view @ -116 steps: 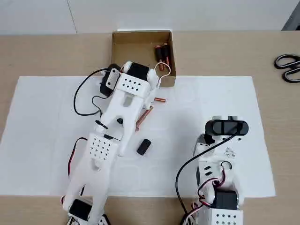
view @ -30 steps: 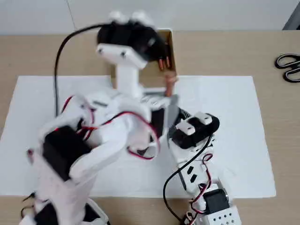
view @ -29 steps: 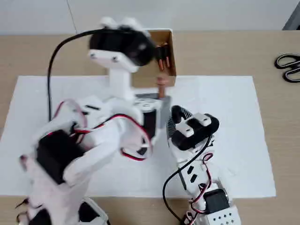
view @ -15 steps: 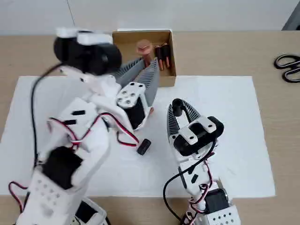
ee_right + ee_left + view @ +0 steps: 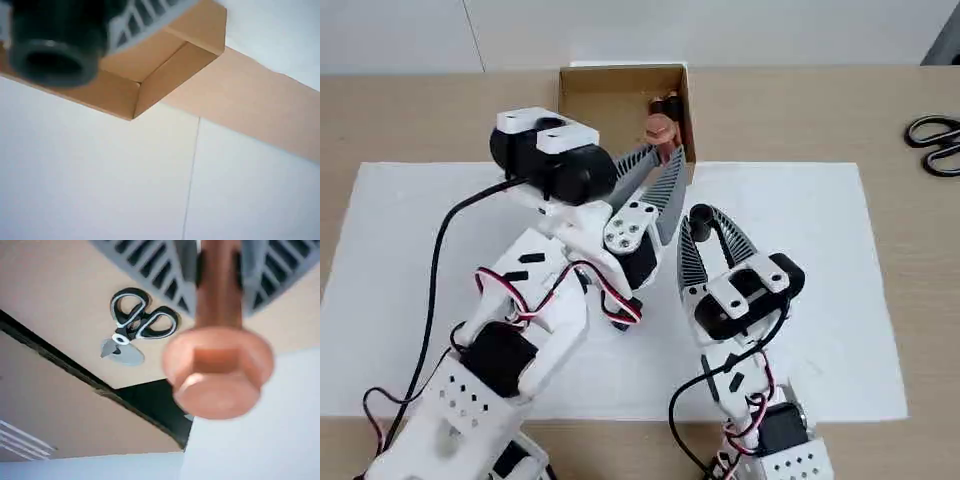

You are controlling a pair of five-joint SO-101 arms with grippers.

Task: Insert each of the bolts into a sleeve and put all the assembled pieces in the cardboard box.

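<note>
Bolt [image 5: 659, 128] clamped in left hand [image 5: 666, 153], sleeve [image 5: 50, 56] seemingly pinched in right hand [image 5: 701, 216].

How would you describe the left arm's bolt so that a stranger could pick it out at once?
Find the cardboard box at the table's far edge. At its near right corner, the left gripper has grey jaws shut on a copper-coloured bolt. Unlike the pieces lying in the box, it is gripped by its shank and held aloft, flanged head outward.
</note>
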